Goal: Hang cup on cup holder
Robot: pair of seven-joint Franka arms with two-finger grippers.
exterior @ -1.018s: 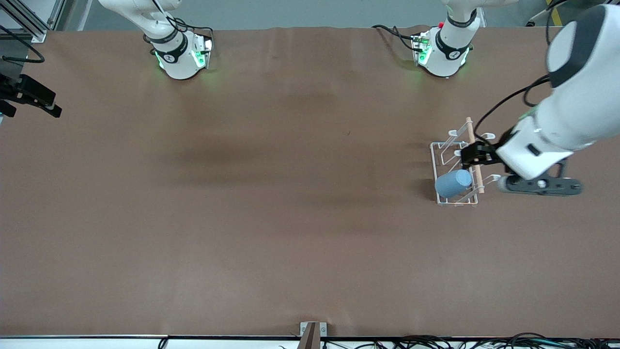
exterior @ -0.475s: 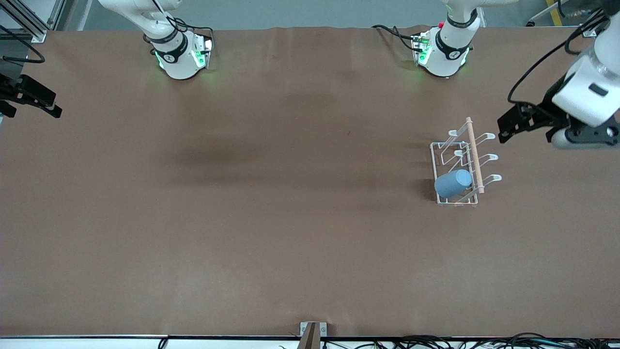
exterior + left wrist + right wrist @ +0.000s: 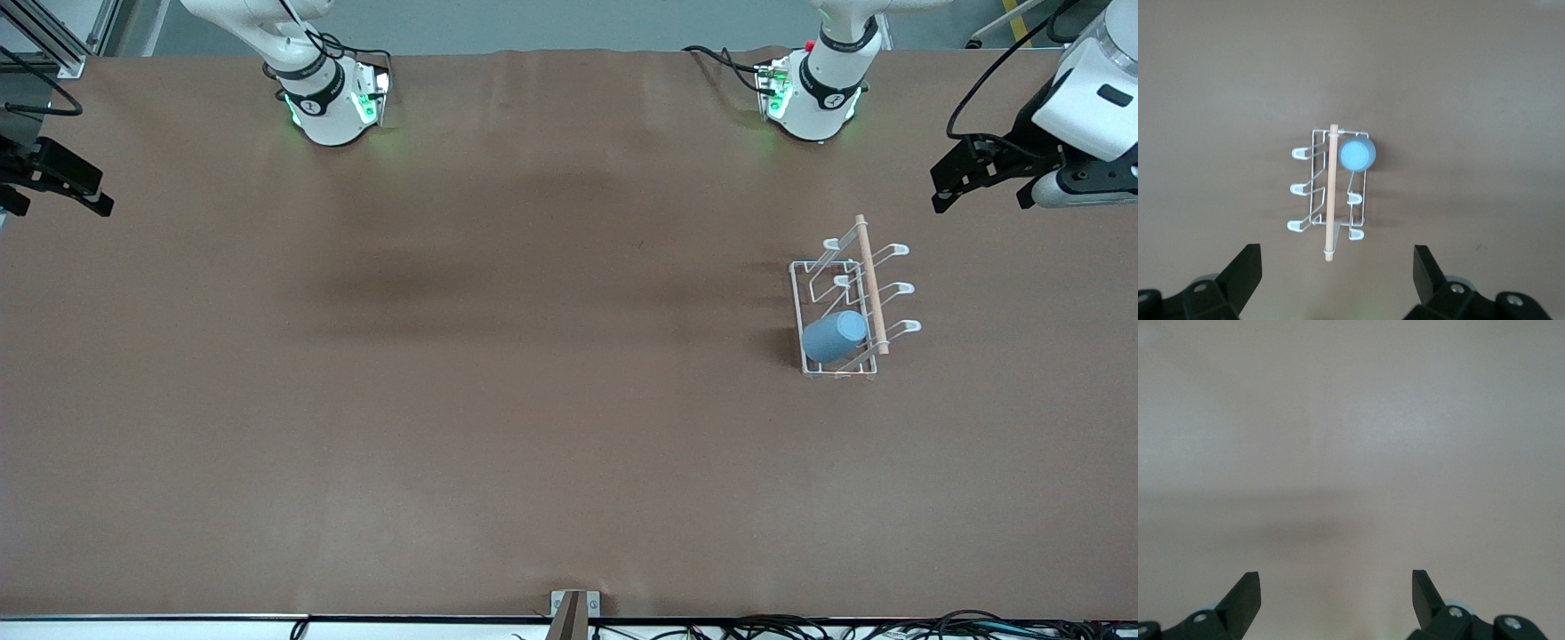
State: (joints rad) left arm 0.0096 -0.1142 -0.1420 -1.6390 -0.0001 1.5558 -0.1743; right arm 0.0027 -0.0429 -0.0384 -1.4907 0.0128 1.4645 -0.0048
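The light-blue cup [image 3: 833, 338] sits upturned on a prong of the white wire cup holder [image 3: 869, 284], at the holder's end nearest the front camera. It also shows in the left wrist view [image 3: 1358, 154] on the holder [image 3: 1331, 193]. My left gripper [image 3: 981, 200] is open and empty, up in the air over the table at the left arm's end, clear of the holder; its open jaws show in the left wrist view [image 3: 1338, 267]. My right gripper [image 3: 60, 206] waits open and empty at the right arm's end of the table, over bare brown surface [image 3: 1336, 587].
The brown table [image 3: 498, 373] holds nothing else. Both arm bases [image 3: 333, 98] [image 3: 813, 89] stand along the table's edge farthest from the front camera. A small bracket [image 3: 574, 609] and cables sit at the table's edge nearest that camera.
My left gripper has drawn away from the holder and risen toward the left arm's end of the table. The cup stays on its prong. The right arm has not moved.
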